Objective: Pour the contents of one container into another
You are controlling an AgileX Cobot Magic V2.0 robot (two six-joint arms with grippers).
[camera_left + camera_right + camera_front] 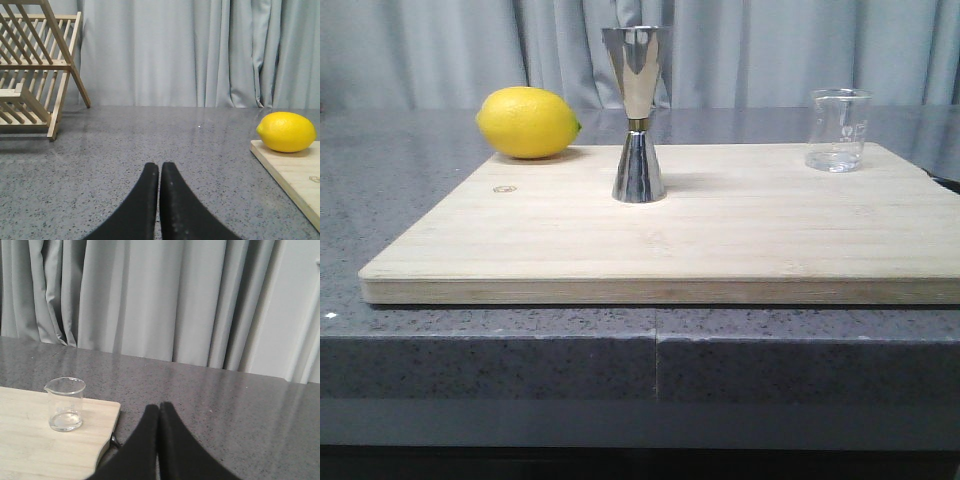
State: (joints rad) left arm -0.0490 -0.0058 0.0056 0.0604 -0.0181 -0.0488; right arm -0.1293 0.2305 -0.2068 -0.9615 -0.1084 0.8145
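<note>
Grey curtains (440, 50) hang behind a speckled grey counter (500, 350). On it lies a pale wooden board (720, 250), the biggest thing in front of me. Off my left side a wooden rack (35, 75) stands on the counter, well apart from the board.

On the board's far left corner rests a lemon (528, 122). Near the middle stands a steel jigger (639, 115), upright, its wide cup on top. At the far right corner stands a small glass beaker (838, 130), also upright, its spout showing in my right wrist view.

My left gripper (159, 170) hangs over bare counter beside the board's left edge, its fingers pressed together on nothing. My right gripper (159, 410) hangs over the counter just off the board's right edge, near the beaker, fingers likewise together and holding nothing.

How far along am I? The beaker seems to hold only a thin clear layer at its bottom, though that may be just thick glass; I cannot see into the jigger. Both vessels stand apart, neither tilted nor held. That fits a beaker waiting to receive from the jigger, or one already emptied into it and set back. I cannot tell which.
</note>
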